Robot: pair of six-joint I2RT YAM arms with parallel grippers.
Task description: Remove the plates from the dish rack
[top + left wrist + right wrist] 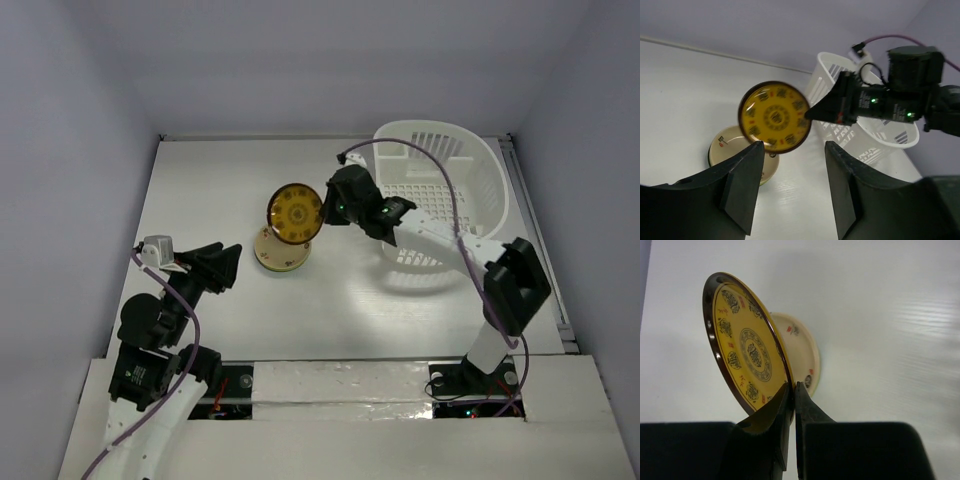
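Tilt matters: the right tool [794, 388], clamped on the rim of the yellow plate [294, 212], should level it over the stack [268, 258] just beneath before releasing.

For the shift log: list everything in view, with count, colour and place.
amber-yellow plate: one, yellow with dark pattern, held on edge above the table centre.
cream plate: one, cream, on the table centre, topping a low stack; plates beneath cannot be counted.
dish rack: one, white, far right of the table.
table: one, white.
cables: two, purple, one along each arm.
left claw: black, open, near left.
right claw: black, shut on the amber-yellow plate's rim.
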